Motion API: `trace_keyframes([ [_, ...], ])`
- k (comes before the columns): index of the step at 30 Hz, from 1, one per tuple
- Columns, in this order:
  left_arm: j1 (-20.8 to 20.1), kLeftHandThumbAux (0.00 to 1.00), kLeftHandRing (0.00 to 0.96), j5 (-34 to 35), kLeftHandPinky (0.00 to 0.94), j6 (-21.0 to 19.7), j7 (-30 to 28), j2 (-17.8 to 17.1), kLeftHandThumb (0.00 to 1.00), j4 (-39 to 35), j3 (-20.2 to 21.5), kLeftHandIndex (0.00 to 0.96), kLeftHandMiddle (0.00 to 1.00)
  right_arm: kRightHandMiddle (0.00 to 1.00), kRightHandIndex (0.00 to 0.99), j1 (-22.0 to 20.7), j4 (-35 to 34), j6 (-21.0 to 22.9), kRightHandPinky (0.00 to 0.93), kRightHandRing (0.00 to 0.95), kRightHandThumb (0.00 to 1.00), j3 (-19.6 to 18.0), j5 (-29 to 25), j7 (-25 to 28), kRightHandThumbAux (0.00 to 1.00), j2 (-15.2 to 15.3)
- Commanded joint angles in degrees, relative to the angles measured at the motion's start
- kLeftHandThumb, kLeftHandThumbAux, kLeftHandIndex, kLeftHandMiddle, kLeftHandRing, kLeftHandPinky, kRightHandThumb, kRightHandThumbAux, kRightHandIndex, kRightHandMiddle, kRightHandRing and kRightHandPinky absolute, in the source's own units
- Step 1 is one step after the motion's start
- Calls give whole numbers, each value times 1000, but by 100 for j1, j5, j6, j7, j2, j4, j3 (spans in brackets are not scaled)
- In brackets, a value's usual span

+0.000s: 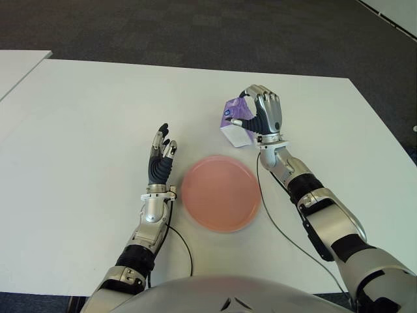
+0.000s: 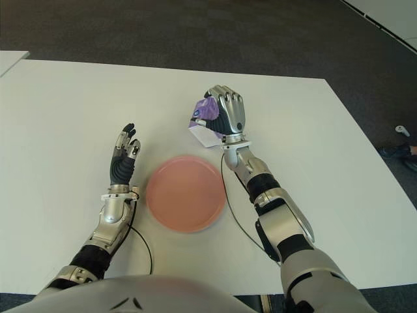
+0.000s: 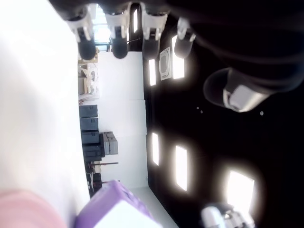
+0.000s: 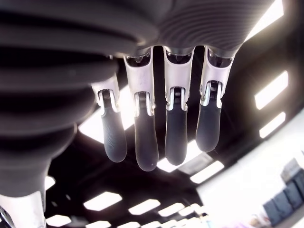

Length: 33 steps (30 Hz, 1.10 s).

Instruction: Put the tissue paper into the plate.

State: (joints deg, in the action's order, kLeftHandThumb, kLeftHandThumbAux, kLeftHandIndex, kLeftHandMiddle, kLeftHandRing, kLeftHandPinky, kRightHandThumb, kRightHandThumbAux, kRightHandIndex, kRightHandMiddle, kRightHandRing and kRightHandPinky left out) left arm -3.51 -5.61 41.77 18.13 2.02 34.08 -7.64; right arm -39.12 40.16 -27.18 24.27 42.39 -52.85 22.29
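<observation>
A white rectangular table (image 1: 78,130) is seen in front of the robot, with dark carpet (image 1: 195,26) beyond its far edge. A round, flat pink plate (image 1: 221,193) lies on the table between the two arms; nothing is seen in it.

The small purple-and-white tissue paper packet (image 1: 234,124) is located beyond the plate's far right rim, clear of the plate, and is tilted with its white end turned up towards the robot. Whether that end touches the table cannot be determined. The packet is gripped by the right hand (image 1: 260,117), whose fingers (image 1: 266,104) are curled over its purple top, as seen in the eye views. In the right wrist view, four dark-tipped fingers (image 4: 142,142) are seen only against ceiling lights, and the packet is not visible there.

The left hand (image 1: 160,160) is observed just left of the plate, palm turned towards it, its fingers (image 1: 163,137) extended and relaxed with nothing held. This hand is not in contact with the table.
</observation>
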Motion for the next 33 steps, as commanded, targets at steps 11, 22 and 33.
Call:
trace_keyframes([
  [11,943,354,0,-273,0,-145,-210,-392,0,1142,36,0,0,931,439,76,-1444,-178,886,904,745,-701,-309,940,708,6],
  [22,899,364,0,-351,0,-131,-86,-358,0,1190,59,0,0,882,441,258,-1821,-638,851,868,749,-884,-1065,2019,707,-66],
  [33,942,349,0,-265,0,-140,-208,-337,0,1138,61,0,0,884,440,844,-2344,-628,864,873,749,-841,-1049,2446,709,-222],
])
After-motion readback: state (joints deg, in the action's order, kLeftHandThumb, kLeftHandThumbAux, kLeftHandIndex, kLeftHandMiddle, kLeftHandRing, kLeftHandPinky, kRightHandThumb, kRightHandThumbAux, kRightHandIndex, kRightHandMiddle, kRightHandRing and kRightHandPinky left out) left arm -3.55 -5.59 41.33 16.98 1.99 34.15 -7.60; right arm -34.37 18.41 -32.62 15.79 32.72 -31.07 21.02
